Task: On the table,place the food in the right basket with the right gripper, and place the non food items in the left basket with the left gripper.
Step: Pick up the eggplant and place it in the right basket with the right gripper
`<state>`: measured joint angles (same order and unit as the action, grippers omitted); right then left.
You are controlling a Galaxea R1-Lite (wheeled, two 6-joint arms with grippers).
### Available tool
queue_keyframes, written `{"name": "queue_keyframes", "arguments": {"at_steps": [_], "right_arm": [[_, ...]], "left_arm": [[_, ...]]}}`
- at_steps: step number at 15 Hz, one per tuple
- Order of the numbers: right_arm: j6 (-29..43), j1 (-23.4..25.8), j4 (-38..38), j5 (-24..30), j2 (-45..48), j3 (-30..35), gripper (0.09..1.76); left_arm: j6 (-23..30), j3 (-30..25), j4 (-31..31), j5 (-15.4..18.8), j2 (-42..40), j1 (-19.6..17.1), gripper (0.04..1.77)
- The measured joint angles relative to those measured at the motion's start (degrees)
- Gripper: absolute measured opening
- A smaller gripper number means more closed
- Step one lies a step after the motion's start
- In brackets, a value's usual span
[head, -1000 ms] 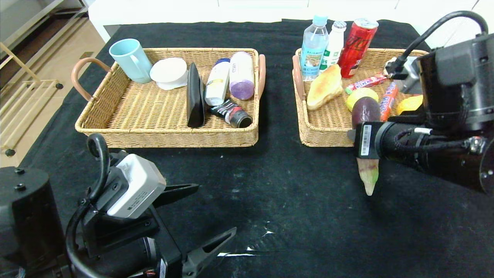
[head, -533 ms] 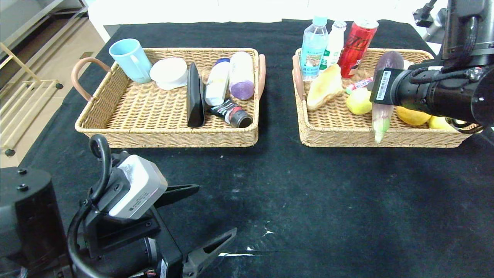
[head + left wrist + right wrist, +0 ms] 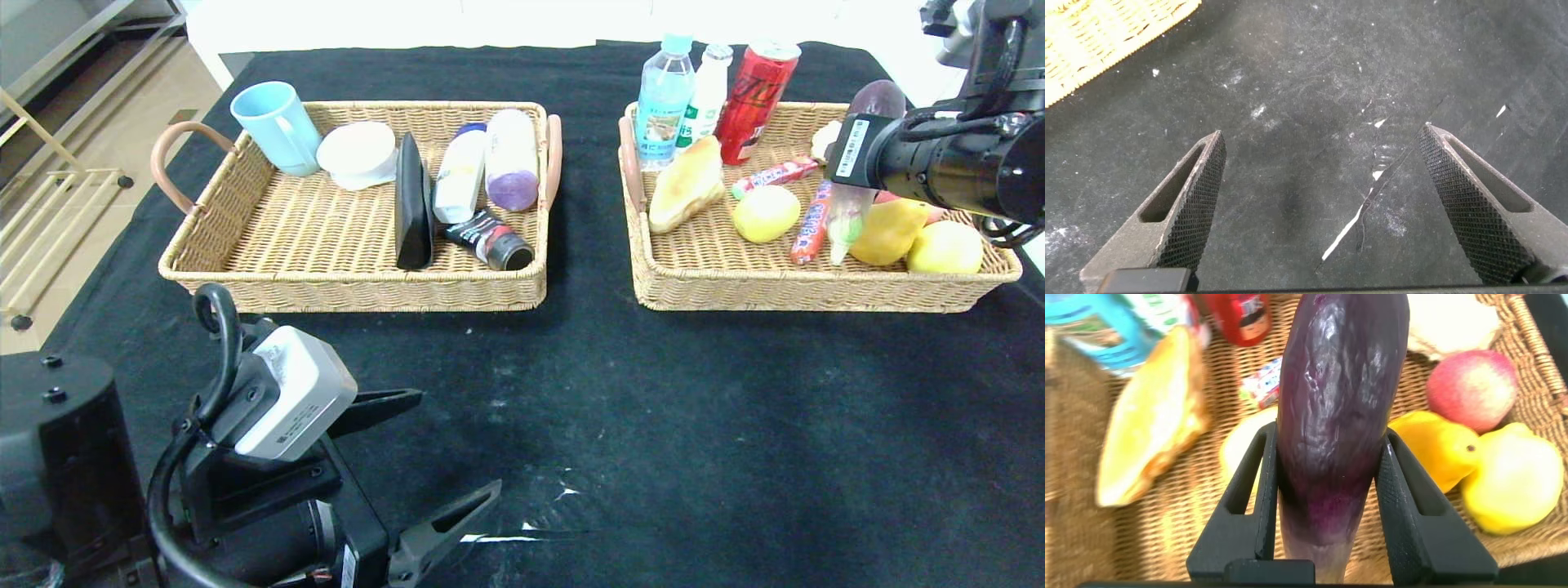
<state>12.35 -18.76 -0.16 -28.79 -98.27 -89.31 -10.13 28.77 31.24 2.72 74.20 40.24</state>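
Observation:
My right gripper (image 3: 856,155) (image 3: 1327,437) is shut on the purple eggplant (image 3: 878,96) (image 3: 1343,400), which hangs over the right half of the right basket (image 3: 702,257) with its pale green tip (image 3: 843,233) pointing down. In that basket lie the croissant (image 3: 686,184) (image 3: 1151,425) and a round yellow fruit (image 3: 766,213). The left basket (image 3: 245,237) holds the black case (image 3: 413,202), the white bottle with blue cap (image 3: 460,175) and the beige cup with purple lid (image 3: 512,159). My left gripper (image 3: 459,441) (image 3: 1321,135) stands open over the bare table (image 3: 653,408), near its front.
The left basket also holds a blue mug (image 3: 277,126), a white bowl (image 3: 357,153) and a black tube (image 3: 490,238). In the right basket are a water bottle (image 3: 664,98), a red can (image 3: 755,98), candy sticks (image 3: 812,224), a yellow pear (image 3: 886,233) and another yellow fruit (image 3: 945,247).
My right arm has carried the eggplant from the basket's front edge back and to the right, over the basket's right half. The left arm has barely moved.

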Motion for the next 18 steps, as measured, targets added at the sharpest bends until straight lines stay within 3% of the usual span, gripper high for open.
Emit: {"name": "queue_keyframes", "arguments": {"at_steps": [5, 13, 18], "right_arm": [[-0.23, 3.74, -5.71, 0.66, -3.08, -1.26, 0.79], [-0.3, 4.02, -7.74, 0.49, -5.69, -3.68, 0.79], [-0.3, 4.0, -7.69, 0.49, -5.78, -3.77, 1.23]], "left_arm": [[0.07, -0.02, 0.01, -0.02, 0.66, 0.02, 1.72], [-0.2, 0.06, 0.04, -0.27, 0.6, -0.06, 1.72], [-0.2, 0.06, 0.01, -0.27, 0.55, -0.09, 1.72]]}}
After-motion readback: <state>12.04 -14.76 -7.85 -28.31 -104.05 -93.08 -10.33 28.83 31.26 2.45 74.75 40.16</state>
